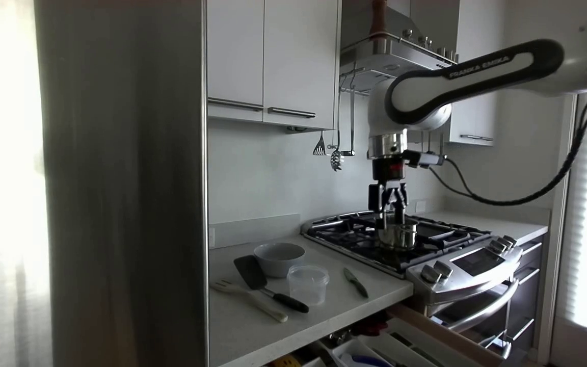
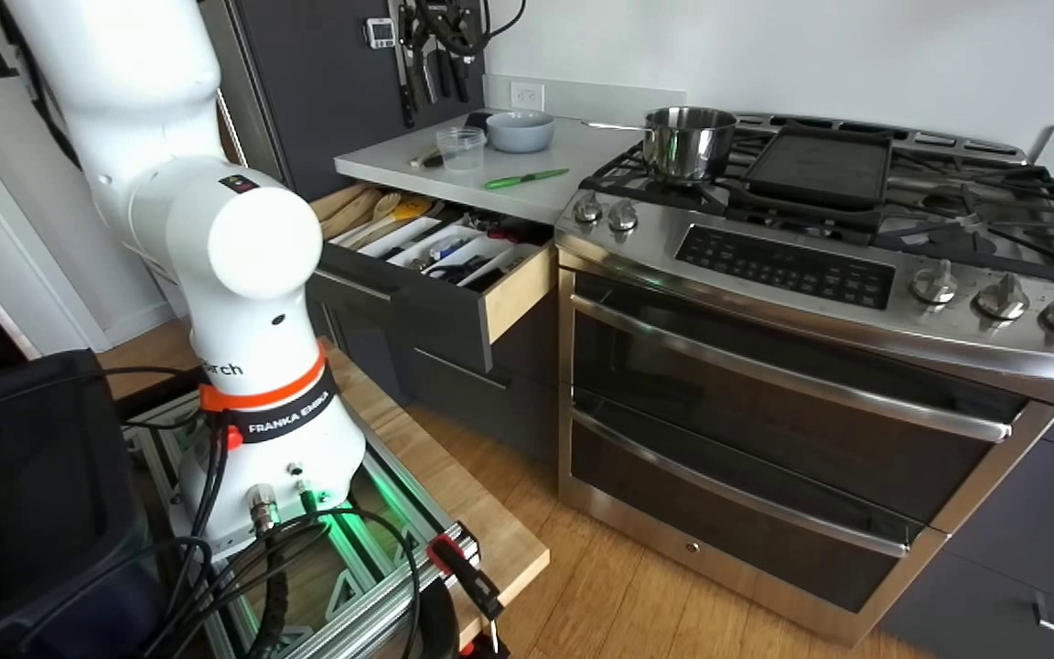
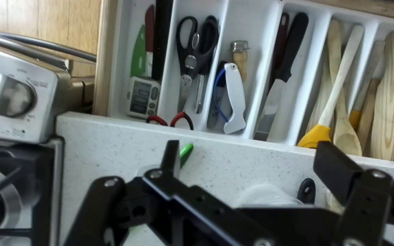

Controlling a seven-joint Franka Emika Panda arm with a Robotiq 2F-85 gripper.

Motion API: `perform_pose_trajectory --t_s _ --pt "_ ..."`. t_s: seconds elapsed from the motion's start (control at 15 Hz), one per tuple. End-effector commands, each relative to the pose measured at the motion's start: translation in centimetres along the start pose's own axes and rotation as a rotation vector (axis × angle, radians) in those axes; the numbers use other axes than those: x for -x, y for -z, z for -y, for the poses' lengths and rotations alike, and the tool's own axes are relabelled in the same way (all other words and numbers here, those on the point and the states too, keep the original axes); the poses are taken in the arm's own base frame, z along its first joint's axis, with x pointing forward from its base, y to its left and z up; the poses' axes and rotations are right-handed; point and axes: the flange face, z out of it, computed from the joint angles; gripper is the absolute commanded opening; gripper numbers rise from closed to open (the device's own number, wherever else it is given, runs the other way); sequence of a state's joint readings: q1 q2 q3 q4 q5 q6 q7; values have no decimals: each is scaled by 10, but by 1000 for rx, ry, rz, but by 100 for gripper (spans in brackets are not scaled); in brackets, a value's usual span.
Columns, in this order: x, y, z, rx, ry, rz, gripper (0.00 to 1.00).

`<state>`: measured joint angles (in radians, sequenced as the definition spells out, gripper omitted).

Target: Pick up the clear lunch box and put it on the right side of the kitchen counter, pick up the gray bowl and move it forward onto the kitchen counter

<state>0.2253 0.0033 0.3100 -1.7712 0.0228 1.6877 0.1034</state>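
Hovering spread wide — gripper (image 3: 249, 150); clear lunch box (image 1: 308, 285) beside gray bowl (image 1: 279, 259) — drawer tray (image 3: 250, 20) holding scissors (image 3: 191, 62), timer (image 3: 143, 96).

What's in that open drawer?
The wrist view shows black scissors, a black-handled knife, a wooden spoon and more. The kitchen counter hides whatever's farther back in the drawer.

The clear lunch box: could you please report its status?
Tool open, holding nothing. Lunch box on counter, beside bowl. Spatula close by, possibly in the way.

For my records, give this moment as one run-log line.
claw open, holding nothing; clear lunch box on kitchen counter; gray bowl on counter; drawer open
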Motion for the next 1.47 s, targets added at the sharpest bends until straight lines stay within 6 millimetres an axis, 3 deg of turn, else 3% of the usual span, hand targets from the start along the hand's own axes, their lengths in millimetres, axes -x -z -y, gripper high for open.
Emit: perform_pose_trajectory --t_s 0.0,0.27,0.33,0.53,0.87,1.4 --pt "-57 -25 49 34 134 -4 100" --pt "-93 -46 112 188 312 -37 100" --pt "-75 -43 93 134 243 -20 100" --pt "-89 -50 119 170 296 -39 100" --pt "-94 -45 114 169 300 -49 100" --pt "-138 -93 121 128 321 -211 100"
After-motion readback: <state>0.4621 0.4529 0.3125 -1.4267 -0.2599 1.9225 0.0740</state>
